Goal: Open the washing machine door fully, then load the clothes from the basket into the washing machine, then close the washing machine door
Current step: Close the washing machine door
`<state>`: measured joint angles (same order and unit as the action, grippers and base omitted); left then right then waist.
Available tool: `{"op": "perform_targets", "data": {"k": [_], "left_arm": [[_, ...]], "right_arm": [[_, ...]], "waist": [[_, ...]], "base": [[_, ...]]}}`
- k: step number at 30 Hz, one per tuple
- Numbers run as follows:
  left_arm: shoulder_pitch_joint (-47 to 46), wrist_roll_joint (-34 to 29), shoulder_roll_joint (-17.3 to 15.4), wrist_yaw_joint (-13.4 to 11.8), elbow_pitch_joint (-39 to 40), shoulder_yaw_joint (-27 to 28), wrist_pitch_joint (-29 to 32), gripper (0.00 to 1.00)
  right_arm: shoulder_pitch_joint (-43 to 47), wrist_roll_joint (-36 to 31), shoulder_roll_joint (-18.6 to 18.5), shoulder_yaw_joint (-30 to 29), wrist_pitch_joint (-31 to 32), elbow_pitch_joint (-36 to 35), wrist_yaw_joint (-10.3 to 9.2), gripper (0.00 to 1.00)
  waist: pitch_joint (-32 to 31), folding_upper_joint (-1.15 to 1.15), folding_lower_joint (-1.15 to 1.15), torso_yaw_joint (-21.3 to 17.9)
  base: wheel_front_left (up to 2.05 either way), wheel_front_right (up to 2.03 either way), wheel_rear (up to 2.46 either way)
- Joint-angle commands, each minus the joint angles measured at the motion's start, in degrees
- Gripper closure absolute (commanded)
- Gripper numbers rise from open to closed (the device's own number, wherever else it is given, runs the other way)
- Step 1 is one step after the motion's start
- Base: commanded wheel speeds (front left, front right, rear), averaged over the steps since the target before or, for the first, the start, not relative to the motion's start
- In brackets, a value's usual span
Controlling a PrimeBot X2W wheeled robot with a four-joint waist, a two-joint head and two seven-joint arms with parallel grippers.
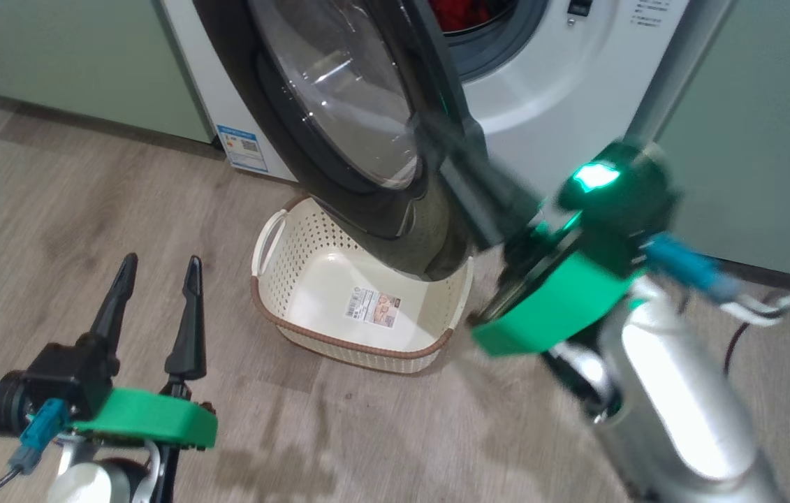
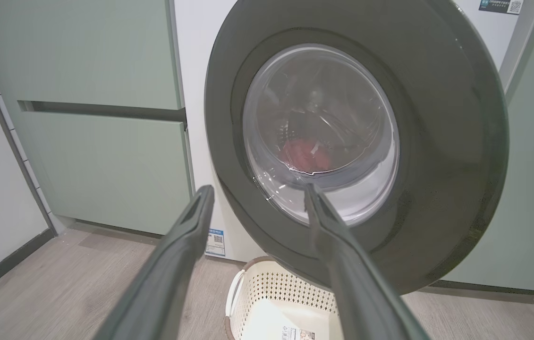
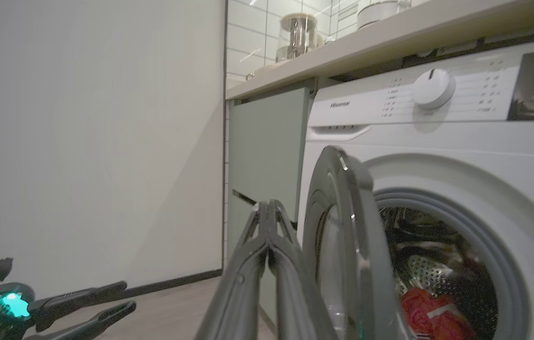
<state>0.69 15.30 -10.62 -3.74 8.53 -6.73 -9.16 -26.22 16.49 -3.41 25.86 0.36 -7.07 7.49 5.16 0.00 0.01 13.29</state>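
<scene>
Head view: washing machine door (image 1: 339, 105) was seen half open above the empty basket (image 1: 297, 244), clothes (image 3: 429, 314) in the drum (image 3: 436, 269); left gripper (image 1: 162, 262) was held spread, empty, near left; right gripper (image 3: 268, 208) was clamped shut on nothing beside the door. Door was judged stiff and slick, best pushed at the rim (image 2: 436, 118).

You have pale green cabinets (image 2: 101, 156), a dark horizontal gap between two of their fronts, standing on a grey wood-look floor (image 1: 87, 209). A white wall (image 3: 92, 132) meets that floor at a dark baseboard (image 2: 2, 269). Up on the bench (image 3: 389, 40), a glass jar (image 3: 297, 35) stands before white tiles (image 3: 252, 42).
</scene>
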Motion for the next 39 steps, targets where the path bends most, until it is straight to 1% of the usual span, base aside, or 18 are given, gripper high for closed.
{"op": "perform_targets", "data": {"k": [1, 6, 11, 19, 39], "left_arm": [[-2.49, 0.22, -0.28, -0.35, 1.59, 2.03, -0.41, 0.0], [-2.37, 0.37, -0.36, -0.69, 1.34, 2.14, -0.57, 0.0], [-2.85, 0.59, -0.42, -0.77, 1.24, 2.12, -0.9, 0.0], [-3.38, 0.89, -0.53, -0.85, 0.88, 1.96, -1.33, 0.0], [-5.51, 1.45, -1.21, -1.16, 0.65, 2.14, -2.19, 0.0]], "right_arm": [[0.66, 0.42, 0.53, 1.47, 0.52, -0.86, 0.0, 1.0], [3.57, 1.73, 0.53, 5.14, 1.46, 4.43, 0.0, 1.0], [3.6, 1.84, 0.53, 5.88, 0.94, 10.41, 0.0, 1.0], [1.02, 2.57, 0.53, 5.26, -1.08, 15.17, 0.0, 1.0], [-7.14, 3.09, 0.53, 0.68, -5.2, 26.7, 0.0, 1.0]], "waist": [[-0.06, 0.0, -0.01, 0.33], [0.53, 0.0, -0.01, 0.87], [1.23, 0.0, -0.01, 0.95], [1.6, 0.0, -0.01, 0.81], [4.77, 0.0, -0.01, 0.03]], "base": [[0.0, 0.0, 0.0], [0.0, 0.0, 0.0], [0.0, 0.0, 0.0], [0.0, 0.0, 0.0], [0.0, 0.0, 0.0]]}}
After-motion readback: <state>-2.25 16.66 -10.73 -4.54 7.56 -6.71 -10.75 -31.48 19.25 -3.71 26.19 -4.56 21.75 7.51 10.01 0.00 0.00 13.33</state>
